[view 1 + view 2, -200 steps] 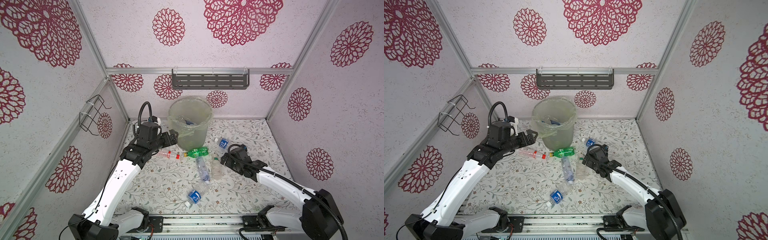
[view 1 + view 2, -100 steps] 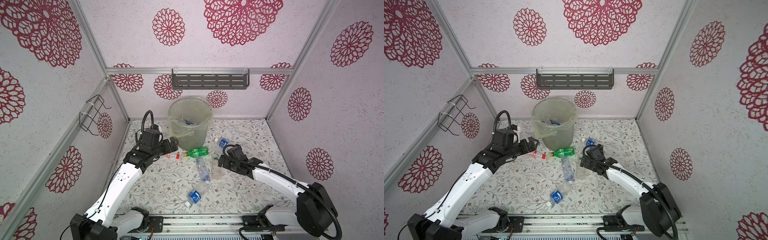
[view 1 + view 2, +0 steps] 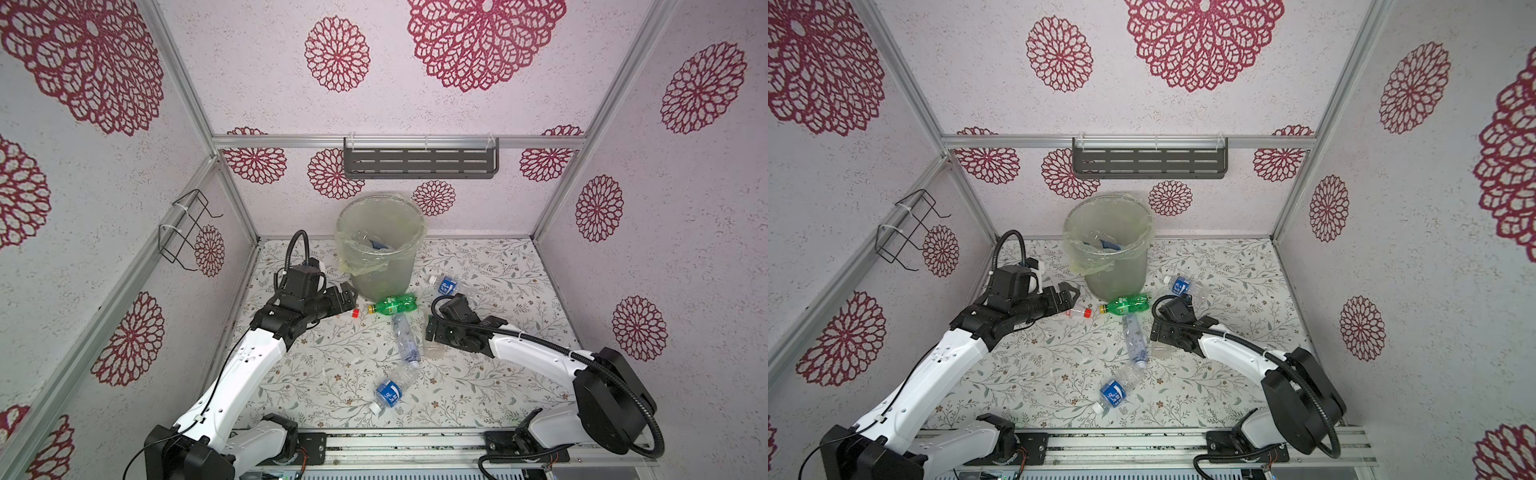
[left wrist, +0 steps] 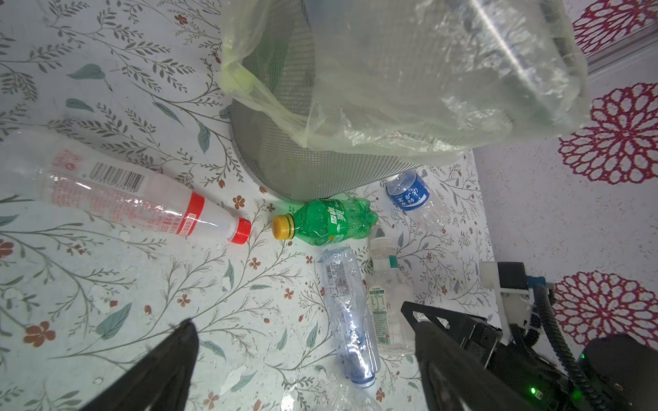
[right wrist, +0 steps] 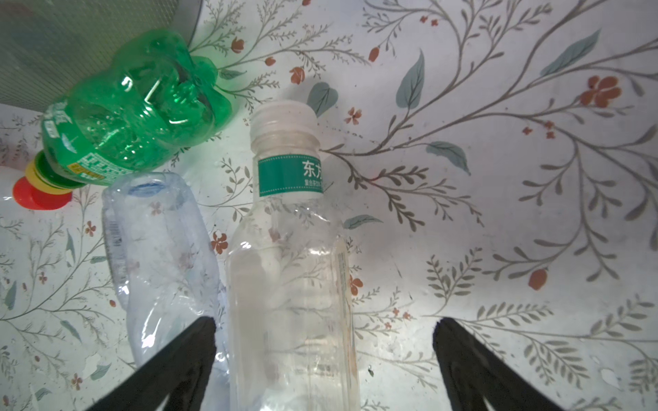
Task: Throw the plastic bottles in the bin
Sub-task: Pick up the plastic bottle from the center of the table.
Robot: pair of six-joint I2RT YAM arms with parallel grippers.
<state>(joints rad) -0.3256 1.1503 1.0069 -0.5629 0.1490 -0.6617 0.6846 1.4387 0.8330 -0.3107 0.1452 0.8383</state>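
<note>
**Left gripper** (image 3: 1069, 293): you have it spread wide with nothing between the fingers. It hovers just beside the bin (image 3: 386, 278), on the bin's left. In both top views it hides the body of the red-cap bottle (image 4: 124, 199).

**Right gripper** (image 5: 324, 323): also spread wide, low in front of the bin. The teal-label bottle (image 5: 288, 267) lies between its fingers, cap toward the bin, not pinched. You cannot tell whether a finger touches it.

**Bottles outside the bin**, all lying on the mat (image 3: 332, 374):
- The green bottle (image 3: 395, 302) lies across the bin's front, just beside its wall. Its yellow cap faces the red cap.
- The crushed bottle (image 3: 405, 338) lies alongside the teal-label one, farther from the bin than the green.
- A blue-label bottle (image 3: 449, 286) lies near the bin's base, on the bin's right.
- A second blue-label bottle (image 3: 390, 390) lies well apart from the bin, out in front.

**Inside the bin:** you can see clear plastic with a blue patch through the bag (image 3: 361, 266). The count is unclear.
</note>
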